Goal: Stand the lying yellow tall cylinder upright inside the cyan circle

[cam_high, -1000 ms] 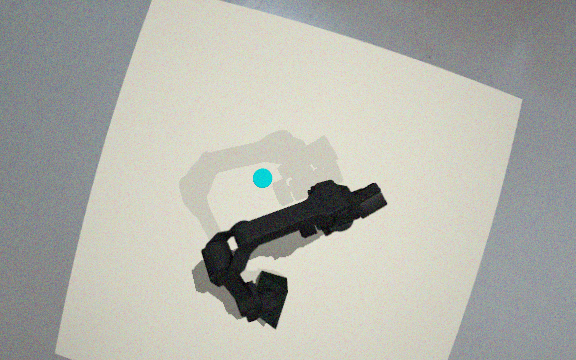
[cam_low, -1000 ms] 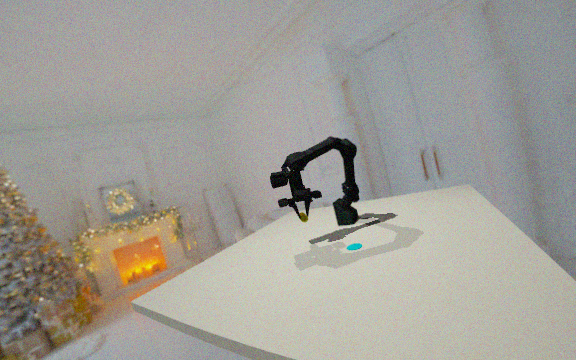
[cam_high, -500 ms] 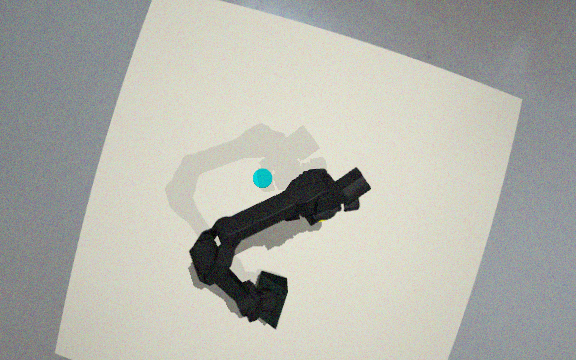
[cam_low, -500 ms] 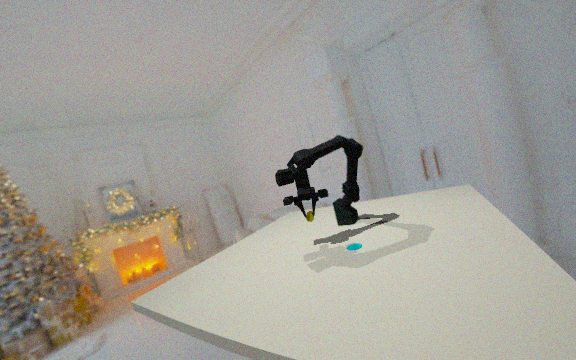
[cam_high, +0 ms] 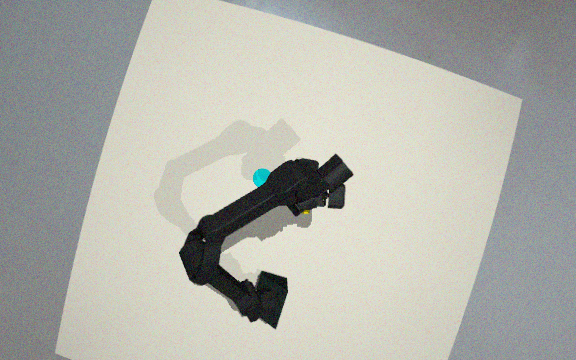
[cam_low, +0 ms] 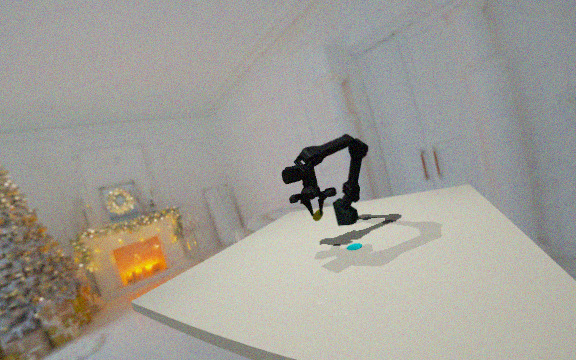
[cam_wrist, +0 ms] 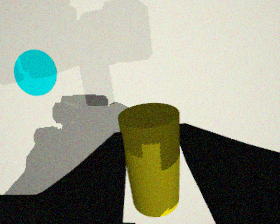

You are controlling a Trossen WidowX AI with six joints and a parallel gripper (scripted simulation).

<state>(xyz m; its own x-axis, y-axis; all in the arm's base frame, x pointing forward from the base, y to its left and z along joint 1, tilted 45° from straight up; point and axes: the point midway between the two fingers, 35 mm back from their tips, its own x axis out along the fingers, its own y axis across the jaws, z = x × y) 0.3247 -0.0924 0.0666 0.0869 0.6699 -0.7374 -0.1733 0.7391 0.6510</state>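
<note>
The yellow tall cylinder (cam_high: 306, 212) (cam_low: 317, 215) (cam_wrist: 152, 165) is held between the fingers of my gripper (cam_low: 317, 213) (cam_wrist: 150, 135), which is shut on it. In the exterior view it hangs well above the table. In the wrist view one round end shows at the top and its length runs down the picture between the black fingers. In the top view the arm hides nearly all of it. The cyan circle (cam_high: 261, 177) (cam_low: 354, 246) (cam_wrist: 35, 72) lies flat on the table, at the upper left in the wrist view, with nothing standing on it.
The pale table (cam_high: 393, 125) (cam_low: 418, 300) carries the arm's base (cam_high: 272, 300) (cam_low: 345, 212). The forearm passes close beside the cyan circle in the top view and covers its edge. Shadows of the arm fall around the circle.
</note>
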